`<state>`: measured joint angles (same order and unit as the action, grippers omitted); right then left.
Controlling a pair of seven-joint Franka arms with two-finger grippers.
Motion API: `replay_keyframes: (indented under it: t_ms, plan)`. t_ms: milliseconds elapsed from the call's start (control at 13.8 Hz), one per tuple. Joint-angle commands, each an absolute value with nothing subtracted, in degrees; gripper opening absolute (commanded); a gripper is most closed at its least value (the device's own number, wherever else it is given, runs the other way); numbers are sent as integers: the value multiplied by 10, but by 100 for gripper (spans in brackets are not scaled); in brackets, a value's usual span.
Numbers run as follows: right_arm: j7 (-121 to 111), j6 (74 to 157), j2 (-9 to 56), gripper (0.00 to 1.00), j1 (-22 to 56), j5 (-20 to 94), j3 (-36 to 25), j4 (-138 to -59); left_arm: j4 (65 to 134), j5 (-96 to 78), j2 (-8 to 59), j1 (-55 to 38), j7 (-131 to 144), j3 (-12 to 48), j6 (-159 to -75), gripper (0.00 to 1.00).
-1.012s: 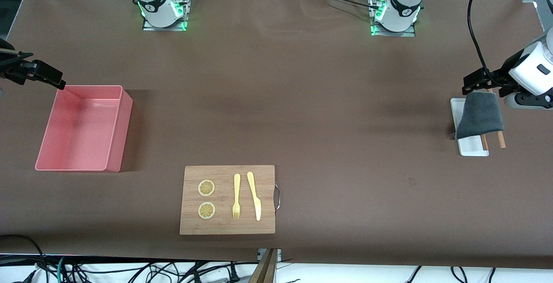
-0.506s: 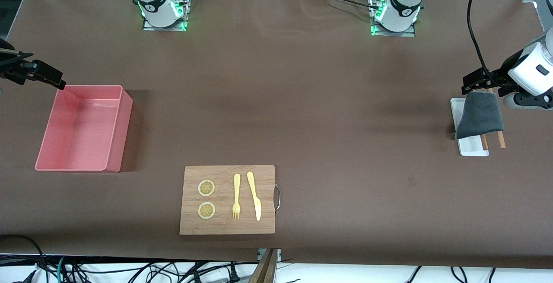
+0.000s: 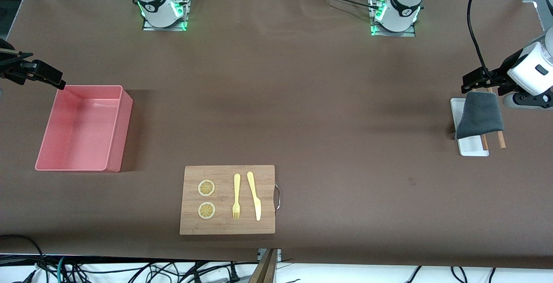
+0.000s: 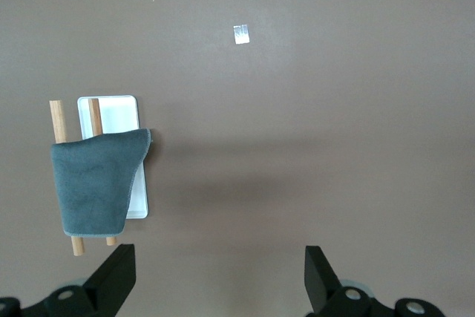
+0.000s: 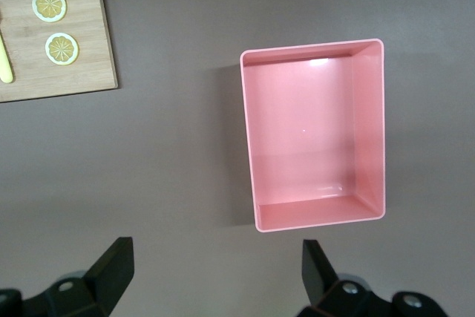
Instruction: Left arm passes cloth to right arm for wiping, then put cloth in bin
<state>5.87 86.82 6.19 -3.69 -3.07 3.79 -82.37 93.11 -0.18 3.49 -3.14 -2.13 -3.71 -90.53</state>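
No brand or writing can be read on anything here; a small pale sticker point(image 4: 240, 34) on the brown desk point(image 3: 302, 101) looks blank.

The cloth point(image 3: 480, 114), grey face up, lies draped over a white tray point(image 3: 471, 145) and two wooden sticks point(image 3: 500, 139) at the left arm's end of the desk, hiding most of them. The left gripper point(image 3: 475, 81) hangs in the air at about 12 o'clock of the cloth in the front view, fingers point(image 4: 115, 278) spread wide with nothing between them; part of its arm is cut off by the frame edge.

The pink bin point(image 3: 116, 127) sits at the right arm's end. The right gripper point(image 3: 41, 74) hovers by the bin's 11 o'clock corner, fingers point(image 5: 111, 266) wide apart and holding nothing.

On the wooden cutting board point(image 3: 227, 227), nearer the front camera, lie two lemon slices point(image 3: 206, 188), a yellow fork point(image 3: 236, 196) and knife point(image 3: 254, 195).
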Motion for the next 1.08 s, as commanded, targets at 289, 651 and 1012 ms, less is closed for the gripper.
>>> replay_keyframes:
  t_ms: [289, 651, 1012]
  plan:
    - [48, 865, 65, 100, -42, -31, 40, -813, 912, 6, 43, -33, -19, -45, -878, 100]
    - [48, 866, 65, 100, -42, -31, 40, -813, 912, 6, 43, -33, -18, -47, -875, 100]
    - [48, 866, 65, 100, -42, -31, 40, -813, 920, 34, 58, -33, -16, -46, -846, 100]
